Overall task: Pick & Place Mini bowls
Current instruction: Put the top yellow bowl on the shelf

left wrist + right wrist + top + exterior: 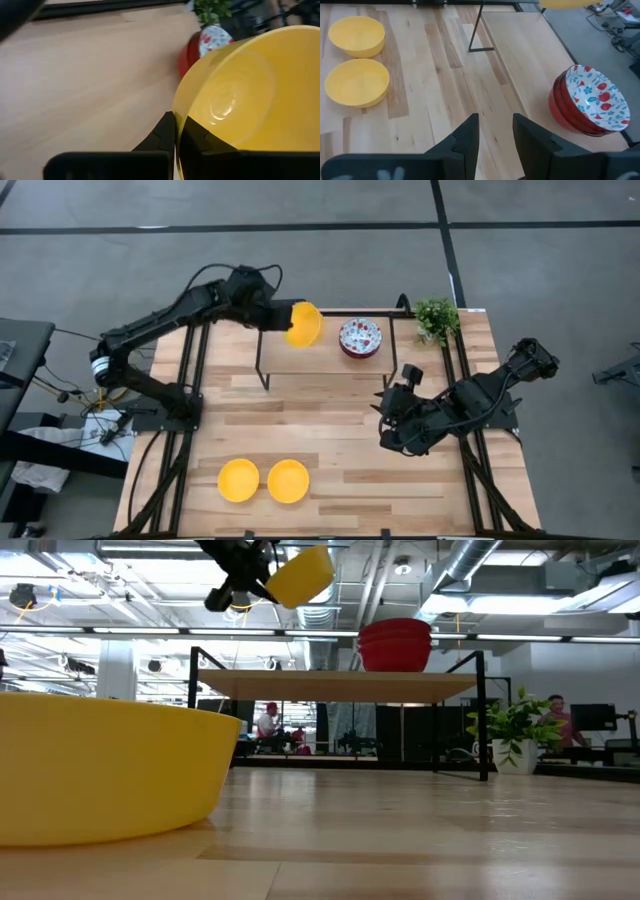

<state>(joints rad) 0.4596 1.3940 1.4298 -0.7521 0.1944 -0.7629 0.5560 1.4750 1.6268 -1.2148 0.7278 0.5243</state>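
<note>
Wooden counter [330,450] is carrying a raised shelf [330,360] along its far edge, with a small green plant [437,318] at the far right corner.

Left arm is reaching over the shelf's left half. Left gripper [283,323] is pinching the rim of a yellow bowl [305,325], fingers closed on either side of the wall; the bowl is hanging tilted, well above the shelf surface. A stack of red-and-white floral bowls [361,337] is sitting on the shelf just beside it, toward the right edge. Judgement: the coming move turns on this gap — held bowl needs to travel down, either onto bare shelf to the left of the stack or across onto it.

Right arm is waiting over the counter's right side, right gripper [494,131] parted and holding nothing.

Two more yellow bowls [264,481] are resting side by side, almost touching, near the front edge, left of centre; the left arm's base is nearer to them.

View differences: low view is showing the held bowl's height above the shelf, which the high view is flattening. Left wrist view is showing the rim pinch. Right wrist view is showing the floral pattern inside the top bowl.
</note>
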